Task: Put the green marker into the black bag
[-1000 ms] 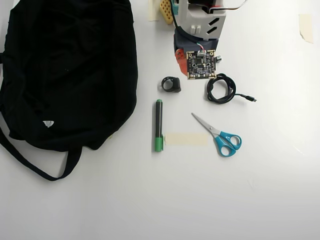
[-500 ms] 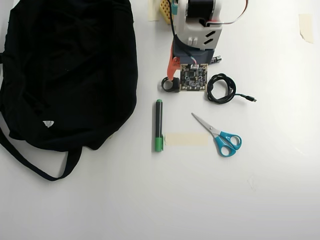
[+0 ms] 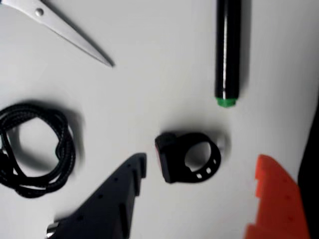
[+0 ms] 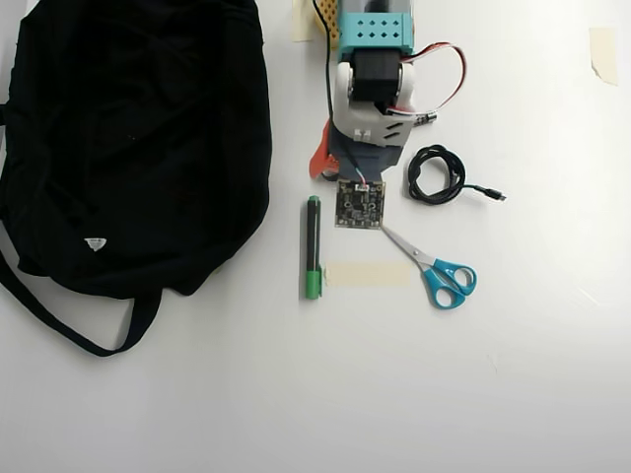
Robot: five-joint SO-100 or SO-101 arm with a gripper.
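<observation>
The green marker point(image 4: 313, 246) lies straight on the white table, its green cap toward the near edge. In the wrist view its dark barrel point(image 3: 228, 50) ends in a small green tip just beyond my fingers. The black bag point(image 4: 128, 148) sprawls over the left of the overhead view, its strap trailing below. My gripper point(image 3: 202, 160) is open, with the black finger point(image 3: 107, 199) on the left and the orange finger point(image 3: 274, 199) on the right. It hovers over a small black ring-shaped clip point(image 3: 188, 157). In the overhead view the gripper point(image 4: 335, 172) sits just above the marker's top end.
Blue-handled scissors point(image 4: 434, 266) lie right of the marker, and a strip of beige tape point(image 4: 367, 274) sits between them. A coiled black cable point(image 4: 436, 174) rests right of the arm. The wrist view shows the cable point(image 3: 35, 149) at left and the scissors blade point(image 3: 65, 30) at top left.
The arm has reached forward toward the marker. Its camera board moved down the overhead view and now sits just below the black clip.
</observation>
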